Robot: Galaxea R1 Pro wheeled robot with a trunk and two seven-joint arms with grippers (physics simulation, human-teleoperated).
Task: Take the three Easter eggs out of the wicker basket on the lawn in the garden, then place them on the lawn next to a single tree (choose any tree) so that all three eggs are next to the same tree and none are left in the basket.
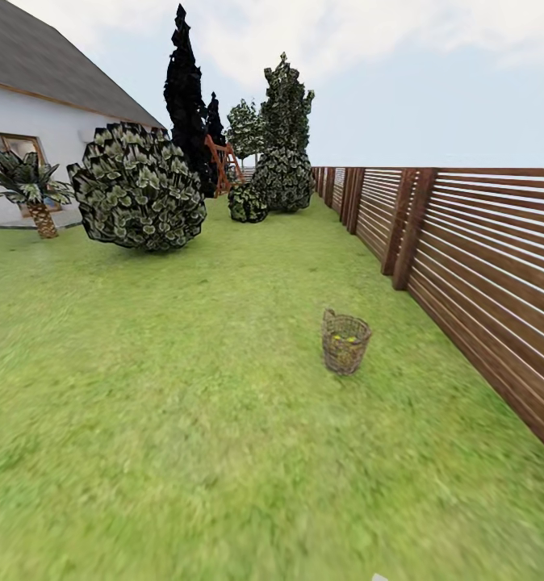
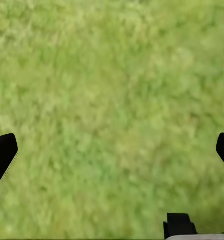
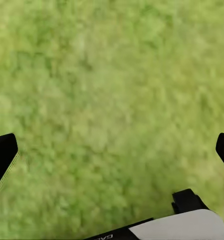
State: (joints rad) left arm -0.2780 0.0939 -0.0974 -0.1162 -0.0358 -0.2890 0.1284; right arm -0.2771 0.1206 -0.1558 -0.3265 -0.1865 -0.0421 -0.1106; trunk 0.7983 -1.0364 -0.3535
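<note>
Out on the lawn, near the fence, the wicker basket stands with yellow eggs inside, while left hand and right hand hang wide and empty over grass, so a careless approach could tip it.

The lawn spreads across the left wrist view as mottled green grass, blurred, with lighter yellowish patches mixed among darker green ones. The left gripper hangs above it with its jaws spread wide: one black fingertip juts in from one edge of the picture and the other sits at the opposite edge, with nothing but grass between them. A small black block on a pale grey part of the robot shows at the picture's edge near one finger.
</note>
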